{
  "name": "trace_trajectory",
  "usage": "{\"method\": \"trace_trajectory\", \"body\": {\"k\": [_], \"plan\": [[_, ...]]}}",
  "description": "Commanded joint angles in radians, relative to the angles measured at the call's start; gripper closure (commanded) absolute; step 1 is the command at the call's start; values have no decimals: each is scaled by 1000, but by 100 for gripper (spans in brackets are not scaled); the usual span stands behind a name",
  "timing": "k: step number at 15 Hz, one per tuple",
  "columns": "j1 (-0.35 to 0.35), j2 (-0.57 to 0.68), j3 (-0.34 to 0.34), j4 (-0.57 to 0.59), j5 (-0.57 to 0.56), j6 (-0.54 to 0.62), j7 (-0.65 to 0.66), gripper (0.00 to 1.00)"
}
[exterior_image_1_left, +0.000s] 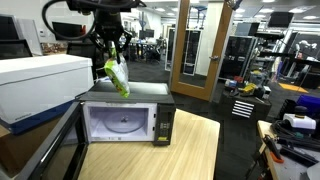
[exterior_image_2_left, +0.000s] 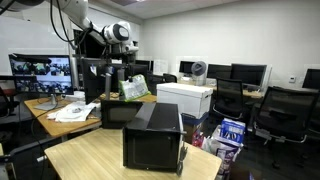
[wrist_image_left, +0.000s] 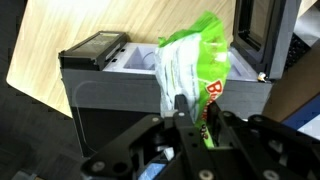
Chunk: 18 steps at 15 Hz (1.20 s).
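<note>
Green bag (exterior_image_1_left: 119, 80) hangs pinched in the tool (exterior_image_1_left: 113, 60) above the microwave (exterior_image_1_left: 163, 122); best hold steady, grip firm.

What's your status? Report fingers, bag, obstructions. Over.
Fingers shut on green snack bag. Bag hangs just above microwave, door open. Nothing seen in the way.

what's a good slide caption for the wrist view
Gripper shut on a green snack bag, held over a microwave with its door open, on a wooden table.
</note>
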Motion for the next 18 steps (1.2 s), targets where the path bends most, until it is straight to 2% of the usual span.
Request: {"method": "trace_trajectory", "body": {"k": [1,12,15,18], "plan": [[-39,13,-9,60,80,-23,-72,92],[-68,196,-91,355,86,-211,-25,92],[-82,238,-89,405,100,-193,-38,92],[-108,260,-78,402,104,-124,-44,92]]}}
